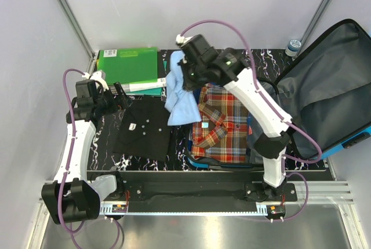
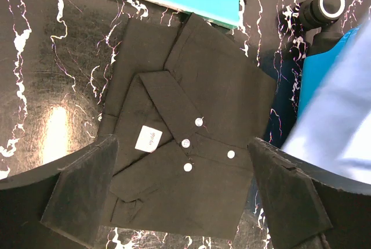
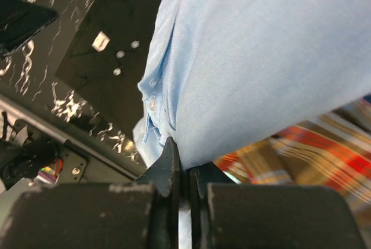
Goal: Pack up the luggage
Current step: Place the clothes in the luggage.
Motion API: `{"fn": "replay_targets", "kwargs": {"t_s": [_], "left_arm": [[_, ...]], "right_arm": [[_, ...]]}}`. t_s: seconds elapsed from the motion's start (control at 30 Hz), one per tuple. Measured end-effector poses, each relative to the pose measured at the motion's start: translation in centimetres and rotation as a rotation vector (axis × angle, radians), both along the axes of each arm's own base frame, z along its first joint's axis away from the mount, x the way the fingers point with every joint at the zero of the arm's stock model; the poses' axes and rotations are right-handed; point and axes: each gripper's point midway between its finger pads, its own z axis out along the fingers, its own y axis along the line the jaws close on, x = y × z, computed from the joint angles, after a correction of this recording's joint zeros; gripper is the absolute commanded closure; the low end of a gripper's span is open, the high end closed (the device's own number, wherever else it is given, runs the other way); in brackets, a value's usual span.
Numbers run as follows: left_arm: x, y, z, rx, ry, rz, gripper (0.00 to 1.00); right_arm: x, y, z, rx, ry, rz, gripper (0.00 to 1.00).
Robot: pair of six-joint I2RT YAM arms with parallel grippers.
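The right gripper (image 3: pixel 184 162) was clamped on a light-blue shirt (image 1: pixel 181 95), dangling it at the left edge of the open luggage (image 1: pixel 327 80) on the table's right, probably to lay it over the plaid shirt (image 1: pixel 219 122) inside. The left gripper (image 2: pixel 182 143) gaped empty above the black shirt (image 2: pixel 191 104).

From overhead, down on the whole table (image 1: pixel 105 139). From left wrist, near above black shirt (image 2: pixel 191 144); from right wrist, tight against blue shirt (image 3: pixel 261 57). Both shared with overhead.

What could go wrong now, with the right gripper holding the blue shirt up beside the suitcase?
The right gripper pinches only a small fold of the light-blue shirt, so it may slip out. The shirt hangs loose and unfolded; it could land bunched on the plaid shirt or drape over the luggage rim.
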Motion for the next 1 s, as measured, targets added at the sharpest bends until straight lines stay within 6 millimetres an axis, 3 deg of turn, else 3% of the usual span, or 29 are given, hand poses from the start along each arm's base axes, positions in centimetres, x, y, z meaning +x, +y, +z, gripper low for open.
{"fn": "replay_targets", "kwargs": {"t_s": [0.27,0.43,0.7,0.83,1.0], "left_arm": [[0.0,-0.1,0.0,-0.003,-0.001,-0.003,0.01],[0.0,-0.1,0.0,-0.004,-0.002,-0.004,0.01],[0.0,-0.2,-0.1,-0.004,0.000,-0.006,0.01],[-0.1,-0.2,-0.4,-0.005,0.006,-0.007,0.01],[-0.1,-0.3,-0.4,-0.005,0.006,-0.011,0.01]], "right_arm": [[1.4,-7.6,5.7,0.029,-0.118,-0.108,1.00],[1.5,-12.1,7.2,0.025,-0.154,-0.158,1.00],[2.9,-14.9,3.7,-0.049,-0.062,-0.159,1.00],[3.9,-17.6,0.7,-0.091,0.016,-0.200,1.00],[3.6,-21.6,-3.6,-0.164,0.121,-0.273,1.00]]}}
